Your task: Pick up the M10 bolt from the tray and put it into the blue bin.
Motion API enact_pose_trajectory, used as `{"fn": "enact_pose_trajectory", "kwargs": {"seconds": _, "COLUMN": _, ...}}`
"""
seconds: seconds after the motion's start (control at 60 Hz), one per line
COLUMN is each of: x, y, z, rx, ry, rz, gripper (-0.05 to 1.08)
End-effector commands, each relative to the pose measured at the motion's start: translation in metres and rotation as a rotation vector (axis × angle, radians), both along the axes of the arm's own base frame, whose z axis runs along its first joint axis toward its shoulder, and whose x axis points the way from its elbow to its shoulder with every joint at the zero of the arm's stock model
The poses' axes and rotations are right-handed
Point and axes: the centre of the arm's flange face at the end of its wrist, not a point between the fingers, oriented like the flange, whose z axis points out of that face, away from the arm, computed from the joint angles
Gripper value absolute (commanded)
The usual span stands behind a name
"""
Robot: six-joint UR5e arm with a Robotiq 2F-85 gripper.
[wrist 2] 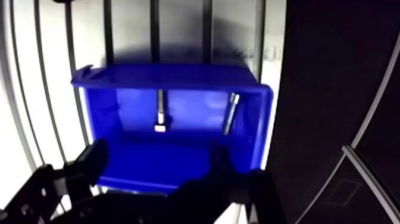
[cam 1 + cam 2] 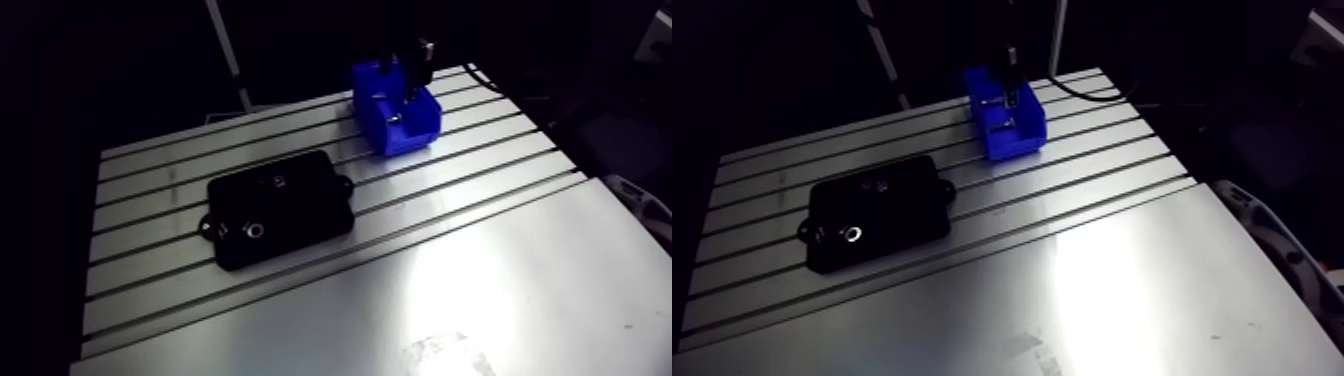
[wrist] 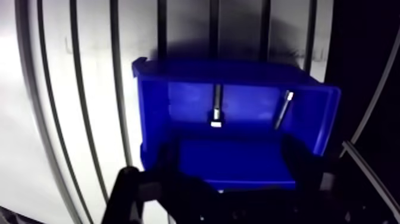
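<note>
**Gripper (image 3: pixel 220 199) empty over the blue bin (image 3: pixel 152 119)**

Arm view: it hangs just above the bin, at 2 o'clock from the black tray (image 2: pixel 285 205) on the table (image 2: pixel 500 280).

Wrist view: fingers spread, nothing held. One bolt (image 3: pixel 216 110) lies in the bin at 12 o'clock, its axis running 12-to-6. A second bolt (image 3: pixel 284 108) leans at 1 o'clock. I cannot tell which is the M10.

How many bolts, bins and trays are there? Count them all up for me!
Bin: 1, blue
Tray: 1, black
Bolts: 2, both inside the bin
Total: 4
The shiny bits on the tray are too small to tell, so they are not counted.
</note>
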Motion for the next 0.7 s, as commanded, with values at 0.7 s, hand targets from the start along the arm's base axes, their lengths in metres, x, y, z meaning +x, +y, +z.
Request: {"fn": "enact_pose_trajectory", "kwargs": {"seconds": 0.7, "x": 0.053, "y": -0.086, "z": 0.194, "rx": 0.081, "ry": 0.014, "rz": -1.37, "gripper": 0.01}}
